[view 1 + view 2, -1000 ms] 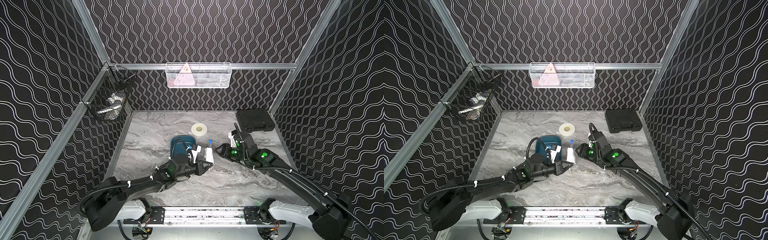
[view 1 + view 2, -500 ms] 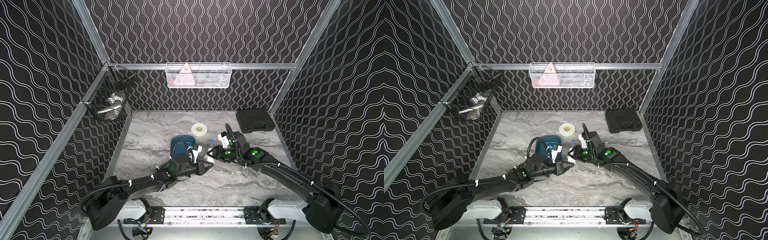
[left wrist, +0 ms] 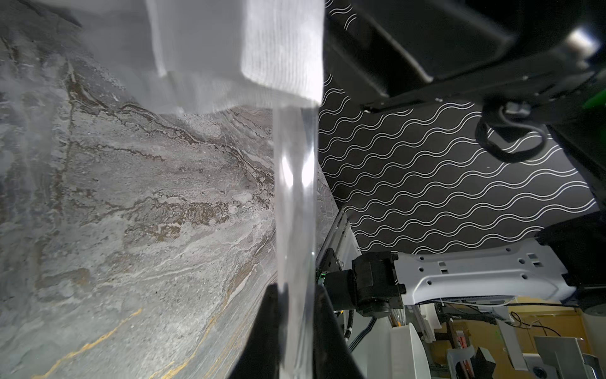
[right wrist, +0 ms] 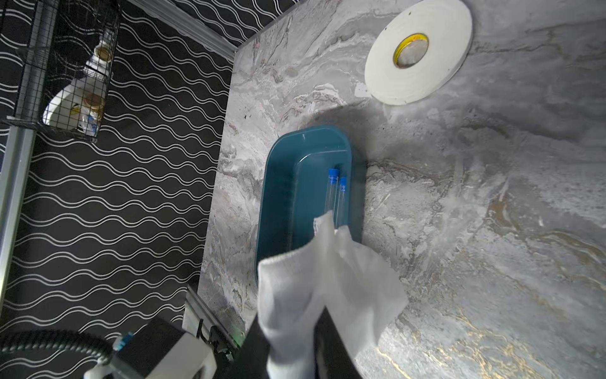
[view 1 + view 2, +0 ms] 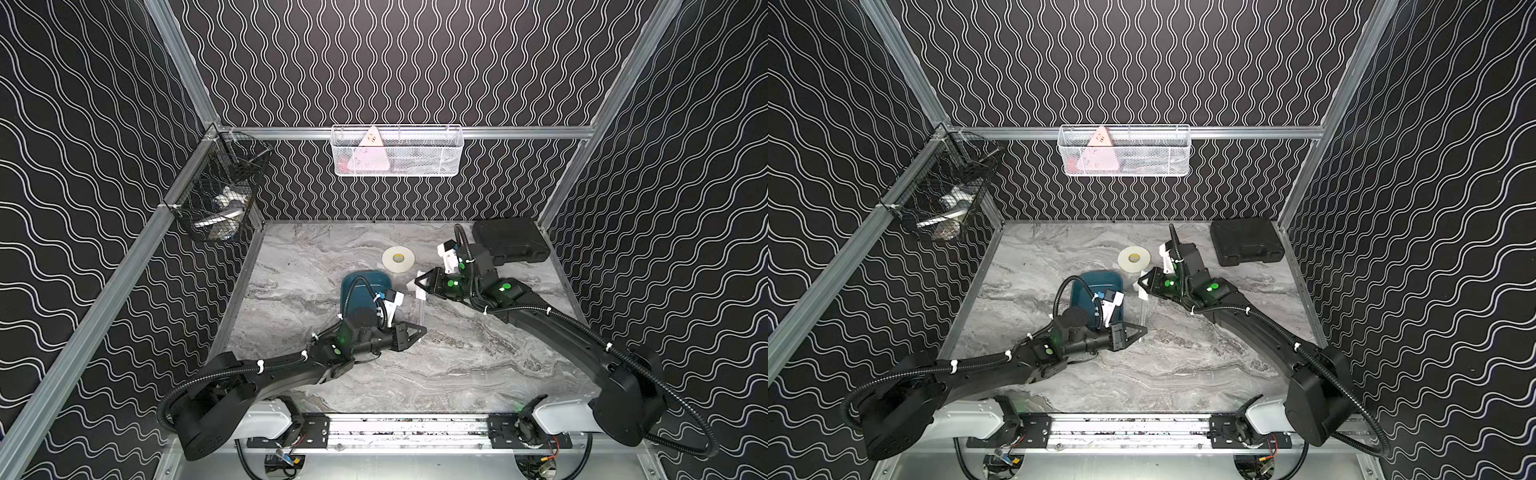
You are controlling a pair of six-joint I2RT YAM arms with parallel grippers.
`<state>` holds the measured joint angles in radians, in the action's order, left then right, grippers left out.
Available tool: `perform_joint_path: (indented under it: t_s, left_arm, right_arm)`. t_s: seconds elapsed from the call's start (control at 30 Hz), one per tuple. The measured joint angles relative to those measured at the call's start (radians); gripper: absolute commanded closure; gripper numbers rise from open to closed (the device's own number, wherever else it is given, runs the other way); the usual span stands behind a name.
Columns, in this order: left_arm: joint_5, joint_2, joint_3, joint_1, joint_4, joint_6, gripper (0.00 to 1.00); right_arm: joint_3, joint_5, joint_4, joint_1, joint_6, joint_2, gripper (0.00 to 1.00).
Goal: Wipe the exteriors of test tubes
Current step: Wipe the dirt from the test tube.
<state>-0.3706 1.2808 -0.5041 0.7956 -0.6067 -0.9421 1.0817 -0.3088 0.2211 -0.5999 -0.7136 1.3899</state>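
Grey marble table [image 5: 457,365] within a booth of black walls lined with white waves; we list its contents from the front rail outward. Item one, left gripper [image 5: 419,330]: its jaws are closed tight on the lower end of a clear test tube [image 3: 295,197], which sits squarely between the two black fingers [image 3: 269,311] in the left wrist view. Item two, white tissue [image 3: 282,49]: it is draped over the far end of that same tube. Item three, right gripper [image 5: 417,286], just beyond the left one: its jaws are pinched on the tissue, which bunches up between them in the right wrist view; we cannot tell whether they also press the tube through it. Item four, teal tray [image 4: 278,183], beside both grippers and partly hidden behind the left wrist in both top views. It holds two capped test tubes [image 4: 332,190], lying side by side along one long wall, blue caps at the same end, their other ends hidden behind the tissue. Item five, white tape roll [image 5: 398,259], flat on the marble past the tray. Item six, black case [image 5: 509,245], in the far right corner. Item seven, black wire basket [image 5: 220,195] on the left wall, with bottles inside. Item eight, white mesh basket [image 5: 397,151] on the back rail
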Motion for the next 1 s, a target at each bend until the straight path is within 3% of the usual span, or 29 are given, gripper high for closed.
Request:
perform_joint_path:
  t_s: [0.13,0.4,0.53,0.73,0.83,1.0]
  left_arm:
    - [-0.013,-0.004,0.003,0.000,0.016,-0.008,0.86]
    - [-0.018,0.011,0.003,-0.013,0.026,-0.005,0.86]
    - [-0.018,0.020,0.003,-0.015,0.011,-0.006,0.86]
    - [-0.018,0.011,0.003,-0.017,-0.005,-0.009,0.86]
    - [-0.011,-0.007,0.003,-0.017,-0.003,-0.009,0.86]
    - [-0.011,-0.023,0.003,-0.018,0.024,-0.009,0.86]
  right_arm:
    - [-0.105,-0.016,-0.064,-0.018,-0.003,-0.044,0.79]
    - [-0.307,0.012,-0.133,-0.160,-0.082,-0.138,0.78]
    - [-0.289,0.034,-0.127,-0.155,-0.082,-0.130,0.79]
    - [-0.140,0.001,-0.121,-0.022,-0.032,-0.048,0.79]
    - [-0.085,-0.026,-0.111,-0.006,0.000,-0.016,0.79]
    - [-0.146,-0.066,-0.126,-0.024,0.013,-0.041,0.79]
